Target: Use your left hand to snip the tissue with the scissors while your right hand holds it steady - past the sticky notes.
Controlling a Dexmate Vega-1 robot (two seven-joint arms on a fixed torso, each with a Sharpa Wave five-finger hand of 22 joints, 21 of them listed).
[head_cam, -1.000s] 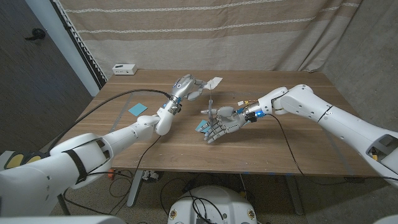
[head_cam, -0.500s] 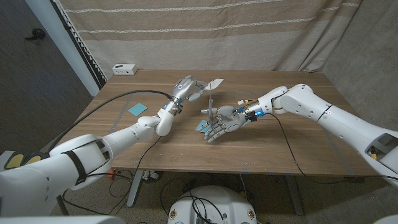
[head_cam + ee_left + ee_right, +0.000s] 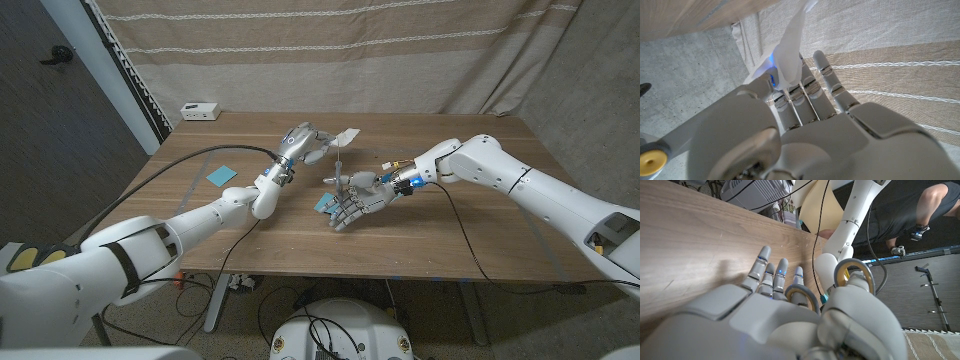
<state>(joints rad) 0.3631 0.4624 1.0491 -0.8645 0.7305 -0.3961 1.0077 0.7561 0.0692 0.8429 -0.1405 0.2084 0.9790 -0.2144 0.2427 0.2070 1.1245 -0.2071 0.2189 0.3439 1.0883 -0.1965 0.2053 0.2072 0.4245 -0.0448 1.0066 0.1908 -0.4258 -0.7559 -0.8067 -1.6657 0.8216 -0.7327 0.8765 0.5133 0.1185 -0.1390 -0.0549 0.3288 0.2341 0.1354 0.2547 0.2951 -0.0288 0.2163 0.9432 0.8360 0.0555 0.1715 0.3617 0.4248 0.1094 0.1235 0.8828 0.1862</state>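
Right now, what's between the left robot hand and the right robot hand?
In the head view, the scissors stand upright between them, held by the right robot hand, tips near the tissue that the left robot hand holds.

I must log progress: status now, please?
Left hand pinches tissue, raised. Right hand holds scissors, blades up, under tissue. Contact unclear. Sticky note aside, not in way.

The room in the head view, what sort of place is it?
Probably a robot test lab: a wooden table standing before a hung striped curtain, cables trailing over the tabletop, and a person nearby in the right wrist view.
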